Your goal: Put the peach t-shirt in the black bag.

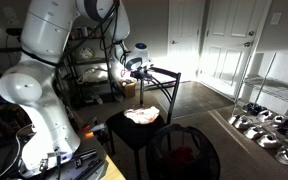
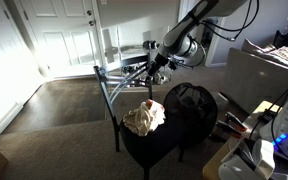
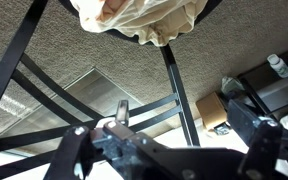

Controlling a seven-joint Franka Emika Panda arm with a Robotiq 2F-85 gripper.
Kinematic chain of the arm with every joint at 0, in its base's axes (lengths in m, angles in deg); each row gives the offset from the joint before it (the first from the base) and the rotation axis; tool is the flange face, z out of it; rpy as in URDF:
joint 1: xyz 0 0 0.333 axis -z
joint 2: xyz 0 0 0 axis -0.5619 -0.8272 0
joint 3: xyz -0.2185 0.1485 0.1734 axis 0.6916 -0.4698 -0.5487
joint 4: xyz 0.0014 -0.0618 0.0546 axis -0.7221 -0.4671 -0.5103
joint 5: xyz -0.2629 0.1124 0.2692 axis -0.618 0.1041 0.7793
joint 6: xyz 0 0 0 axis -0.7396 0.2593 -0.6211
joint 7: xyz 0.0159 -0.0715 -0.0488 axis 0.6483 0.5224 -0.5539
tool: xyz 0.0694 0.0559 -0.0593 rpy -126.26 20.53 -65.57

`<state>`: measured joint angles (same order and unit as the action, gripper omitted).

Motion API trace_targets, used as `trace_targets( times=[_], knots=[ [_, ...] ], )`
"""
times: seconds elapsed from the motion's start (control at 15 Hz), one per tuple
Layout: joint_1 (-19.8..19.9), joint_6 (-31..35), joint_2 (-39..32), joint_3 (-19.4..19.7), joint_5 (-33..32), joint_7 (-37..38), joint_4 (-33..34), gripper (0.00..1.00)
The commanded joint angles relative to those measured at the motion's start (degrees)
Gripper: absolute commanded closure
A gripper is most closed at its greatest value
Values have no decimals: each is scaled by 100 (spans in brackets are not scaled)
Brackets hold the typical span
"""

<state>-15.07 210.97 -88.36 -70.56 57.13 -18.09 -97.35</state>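
The peach t-shirt (image 1: pixel 142 116) lies crumpled on a small black chair (image 1: pixel 134 136); it also shows in both the exterior view (image 2: pixel 144 118) and the wrist view (image 3: pixel 144 18). The black bag (image 1: pixel 184 150) stands open on the floor right beside the chair and shows in an exterior view (image 2: pixel 191 105). My gripper (image 1: pixel 139 66) hovers above and beyond the t-shirt, apart from it, and shows in an exterior view (image 2: pixel 160 66). In the wrist view its fingers (image 3: pixel 169 150) are spread apart with nothing between them.
The chair's black metal backrest is under the gripper. A cardboard box (image 3: pixel 216 112) sits on the carpet. A wire rack with shoes (image 1: pixel 269 125) is at one side. White doors (image 2: pixel 66 40) are at the back.
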Motion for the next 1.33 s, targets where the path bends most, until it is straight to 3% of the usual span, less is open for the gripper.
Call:
trace_targets(
  times=[0.0,0.33,0.8,1.27],
  knots=[
    [65,10,-31,-50,-203,168,2,0],
    [44,69,-32,-38,-244,152,-37,0],
    [-2256,555,-130,2308,-1719,1572,-57,0],
    [-4168,394,-665,3790,-2303,2908,356,0]
  ],
)
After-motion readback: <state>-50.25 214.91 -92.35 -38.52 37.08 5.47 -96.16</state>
